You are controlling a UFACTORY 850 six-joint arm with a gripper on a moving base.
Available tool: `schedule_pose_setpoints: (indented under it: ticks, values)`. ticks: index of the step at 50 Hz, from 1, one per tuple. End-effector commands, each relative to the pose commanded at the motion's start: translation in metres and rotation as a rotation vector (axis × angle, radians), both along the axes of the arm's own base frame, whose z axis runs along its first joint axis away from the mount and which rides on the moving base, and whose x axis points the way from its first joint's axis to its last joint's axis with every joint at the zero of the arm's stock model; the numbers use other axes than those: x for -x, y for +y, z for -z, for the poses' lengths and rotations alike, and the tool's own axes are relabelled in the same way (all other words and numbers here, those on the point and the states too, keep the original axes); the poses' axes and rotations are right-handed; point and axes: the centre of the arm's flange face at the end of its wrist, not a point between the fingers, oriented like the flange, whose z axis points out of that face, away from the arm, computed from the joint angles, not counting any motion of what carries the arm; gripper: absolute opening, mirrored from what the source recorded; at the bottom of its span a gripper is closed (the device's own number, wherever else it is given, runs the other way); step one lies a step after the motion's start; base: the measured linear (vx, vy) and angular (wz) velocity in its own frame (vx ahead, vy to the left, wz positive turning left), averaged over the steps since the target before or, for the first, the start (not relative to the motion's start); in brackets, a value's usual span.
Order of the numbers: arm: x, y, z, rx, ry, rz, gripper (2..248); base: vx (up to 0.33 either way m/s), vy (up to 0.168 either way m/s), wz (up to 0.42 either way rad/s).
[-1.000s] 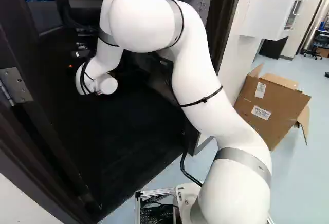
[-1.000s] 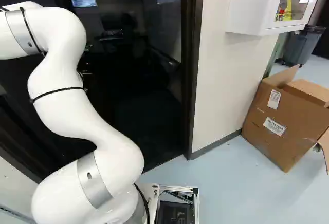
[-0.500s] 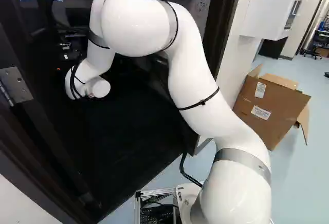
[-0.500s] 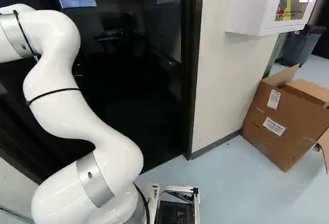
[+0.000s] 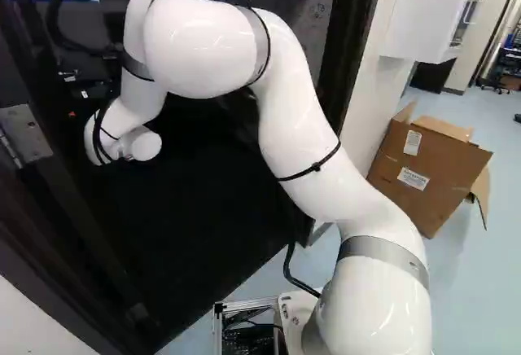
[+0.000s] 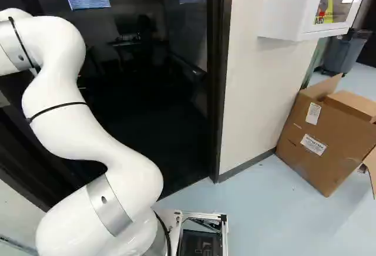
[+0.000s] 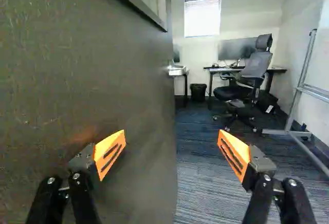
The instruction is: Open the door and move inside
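The dark door (image 7: pixel 92 75) stands open into the room, its broad face close beside one finger of my gripper (image 7: pixel 172 154). Both orange-padded fingers are spread wide with nothing gripped; whether one touches the door I cannot tell. Past the door's free edge, the doorway gives onto dark striped carpet (image 7: pixel 205 188). A metal hinge (image 5: pixel 24 133) joins door and frame at the left of the left base view. There my arm's white wrist (image 5: pixel 122 139) reaches through the doorway, and the fingers cannot be made out in the dark.
The right door frame (image 6: pixel 218 91) and a white wall (image 6: pixel 252 86) flank the opening. A cardboard box (image 6: pixel 323 144) stands on the floor beyond, under a white cabinet (image 6: pixel 294 9). Inside are an office chair (image 7: pixel 247 75), a desk (image 7: pixel 277 70), a bin (image 7: pixel 198 92) and a metal frame (image 7: pixel 303 75).
My arm has swung toward the left of both base views. The door has turned further open, uncovering more of the room and its window. The base has not moved.
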Motion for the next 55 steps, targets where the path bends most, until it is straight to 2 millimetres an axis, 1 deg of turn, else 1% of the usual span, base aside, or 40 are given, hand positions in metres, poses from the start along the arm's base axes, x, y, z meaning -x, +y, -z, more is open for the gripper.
schedule_pose_setpoints:
  ticks: [55]
  values:
    - [0.0009,0.0016,0.0001,-0.001,0.000,-0.002,247,0.000,0.000,0.000]
